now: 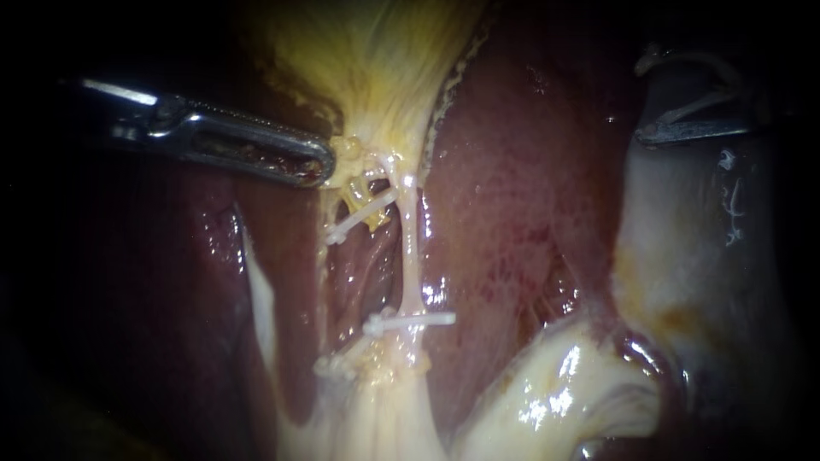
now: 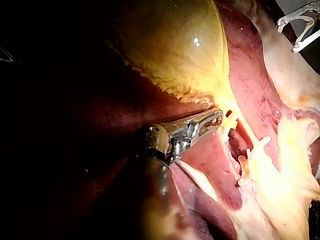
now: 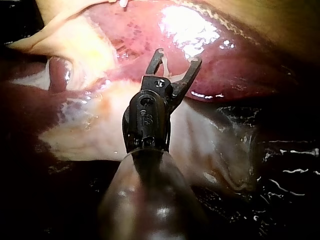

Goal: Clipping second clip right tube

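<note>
1. Endoscope view: the right tube (image 1: 410, 256) runs near to far at centre. One placed clip (image 1: 410, 322) crosses its near end, and the stretch beyond is bare. The left instrument (image 1: 323, 169) has its jaws closed on the gallbladder (image 1: 367, 60) at its neck, just left of the tube. The right instrument (image 1: 642, 98) waits well apart at the far right, so I judge this the approach.
2. Left wrist view: the left instrument (image 2: 219, 119) pinches the gallbladder (image 2: 170, 45) where it narrows.
3. Right wrist view: the right instrument (image 3: 179, 56) stands wide-jawed with a loaded clip (image 3: 167, 65) seated against both jaws, over the liver (image 3: 225, 65). Next it likely must cross to the tube, straddle the bare stretch (clear of the placed clip), then close.
4. The letters "IS" are readable on the right instrument.
</note>
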Robot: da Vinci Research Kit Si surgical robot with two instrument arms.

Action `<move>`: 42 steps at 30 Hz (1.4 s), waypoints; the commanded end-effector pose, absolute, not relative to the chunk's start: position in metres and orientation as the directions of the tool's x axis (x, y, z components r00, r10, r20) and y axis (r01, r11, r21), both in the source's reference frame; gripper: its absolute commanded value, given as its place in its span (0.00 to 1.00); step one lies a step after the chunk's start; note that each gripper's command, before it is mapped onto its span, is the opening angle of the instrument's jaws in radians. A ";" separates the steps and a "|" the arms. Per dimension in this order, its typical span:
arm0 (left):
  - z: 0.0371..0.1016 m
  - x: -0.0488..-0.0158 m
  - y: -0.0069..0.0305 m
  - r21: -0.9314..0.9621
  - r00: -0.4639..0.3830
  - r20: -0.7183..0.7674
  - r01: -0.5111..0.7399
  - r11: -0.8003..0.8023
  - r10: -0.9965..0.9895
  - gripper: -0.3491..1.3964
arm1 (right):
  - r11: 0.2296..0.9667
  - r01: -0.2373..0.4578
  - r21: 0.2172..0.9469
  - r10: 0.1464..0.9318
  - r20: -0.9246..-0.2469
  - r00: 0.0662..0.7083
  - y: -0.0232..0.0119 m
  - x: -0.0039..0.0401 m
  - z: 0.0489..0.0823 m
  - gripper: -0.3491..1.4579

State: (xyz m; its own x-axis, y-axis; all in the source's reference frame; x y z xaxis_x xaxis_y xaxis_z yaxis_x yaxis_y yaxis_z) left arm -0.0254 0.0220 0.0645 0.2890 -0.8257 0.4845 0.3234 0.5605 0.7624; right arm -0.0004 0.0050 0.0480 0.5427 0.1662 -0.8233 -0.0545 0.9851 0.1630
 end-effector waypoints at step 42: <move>0.0583 -0.0175 0.0257 0.757 0.248 0.476 0.374 0.536 -0.844 0.00 | 0.926 -0.017 0.377 0.335 -0.800 0.498 0.0003 0.0054 0.0493 0.47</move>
State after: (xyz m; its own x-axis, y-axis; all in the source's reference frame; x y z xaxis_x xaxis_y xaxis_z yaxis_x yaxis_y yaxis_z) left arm -0.0175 0.0256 0.0583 0.2475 -0.8442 0.4754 0.3746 0.5359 0.7566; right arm 0.0057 0.0000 0.0493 0.4982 0.3451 -0.7954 -0.0161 0.9209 0.3894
